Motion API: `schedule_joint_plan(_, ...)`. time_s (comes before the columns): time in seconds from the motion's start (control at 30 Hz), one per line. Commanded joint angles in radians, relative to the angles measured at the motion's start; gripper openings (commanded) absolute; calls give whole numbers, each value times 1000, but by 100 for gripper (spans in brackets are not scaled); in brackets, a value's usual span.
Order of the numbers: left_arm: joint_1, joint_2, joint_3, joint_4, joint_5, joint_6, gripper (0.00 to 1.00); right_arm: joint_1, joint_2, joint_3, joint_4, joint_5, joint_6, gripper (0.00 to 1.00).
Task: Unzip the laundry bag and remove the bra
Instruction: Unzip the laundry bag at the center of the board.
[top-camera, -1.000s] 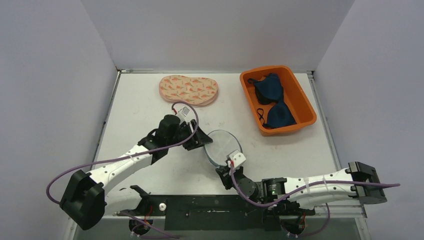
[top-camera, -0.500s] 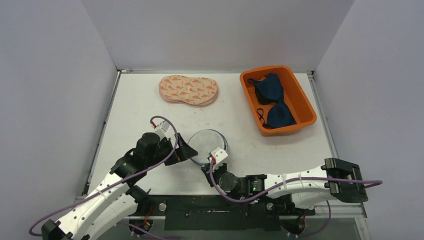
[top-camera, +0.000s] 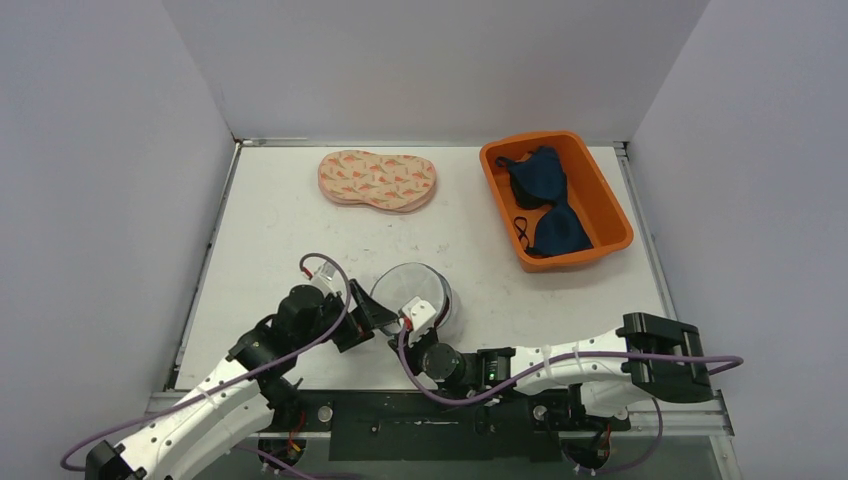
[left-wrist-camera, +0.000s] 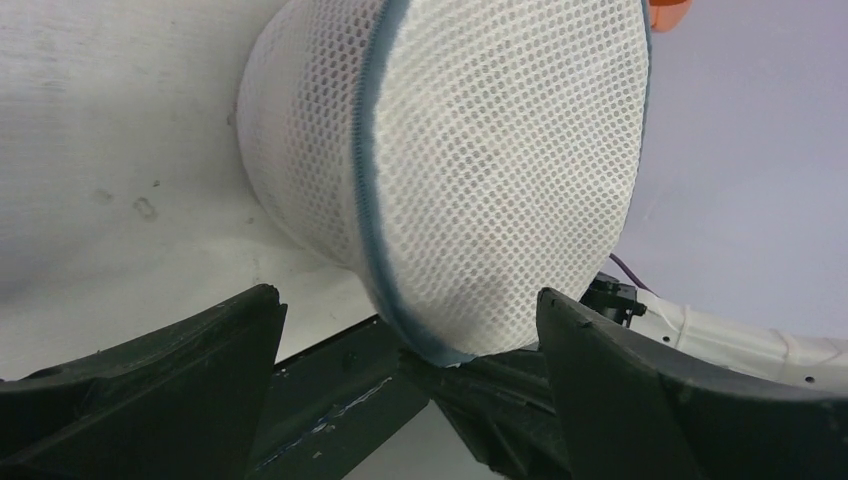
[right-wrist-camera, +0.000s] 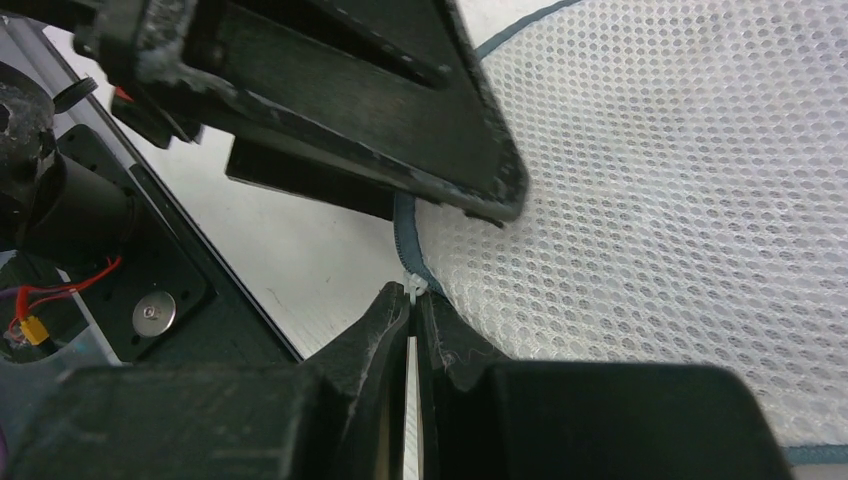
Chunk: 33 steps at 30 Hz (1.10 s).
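The laundry bag (top-camera: 411, 291) is a round white mesh pouch with a blue-grey zip seam, propped on its edge near the table's front. The mesh fills the left wrist view, where the laundry bag (left-wrist-camera: 480, 170) looms ahead. My right gripper (right-wrist-camera: 413, 300) is shut on the small white zip pull (right-wrist-camera: 414, 287) at the seam; from above, the right gripper (top-camera: 405, 328) sits under the bag's near rim. My left gripper (left-wrist-camera: 405, 320) stands wide open, its fingers (left-wrist-camera: 150, 390) either side of the bag's lower edge without touching it. The bra is in the orange bin.
An orange bin (top-camera: 606, 203) at the back right holds dark blue garments (top-camera: 545, 190). A pink patterned pad (top-camera: 378, 180) lies at the back middle. The black base rail (top-camera: 430, 415) runs along the near edge, close under both wrists.
My left arm drew back toward the near edge and its jaws opened wide. The bag and my right gripper, still pinched on the pull, shifted left.
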<state>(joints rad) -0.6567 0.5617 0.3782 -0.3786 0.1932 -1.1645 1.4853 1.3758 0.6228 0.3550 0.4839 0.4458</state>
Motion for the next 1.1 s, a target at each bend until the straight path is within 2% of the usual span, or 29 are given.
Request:
schedule_joint_plan(0.0, -67, 86, 21, 191, -26, -55, 96, -3, 18, 54, 53, -23, -15, 5)
schedule_joint_plan(0.1, -95, 151, 24, 222, -44, -52, 98, -3, 20, 58, 53, -22, -18, 5)
schedule_joint_plan(0.17, -96, 167, 15, 234, -53, -51, 91, -3, 17, 59, 52, -19, -20, 5)
schedule_joint_plan(0.4, -83, 133, 19, 216, -125, -21, 34, -3, -56, 31, -7, 24, -6, 5)
schedule_joint_plan(0.47, -66, 136, 26, 212, -126, -8, 21, -3, -83, 20, -31, 44, 1, 5)
schedule_joint_plan(0.63, -12, 173, 46, 210, -82, 28, 0, -3, -160, -5, -112, 107, 16, 5)
schedule_joint_plan(0.9, 52, 215, 67, 210, -15, 80, 0, -8, -327, -62, -234, 205, 67, 5)
schedule_joint_plan(1.07, 61, 240, 64, 256, 1, 88, 5, -8, -375, -88, -270, 217, 77, 5)
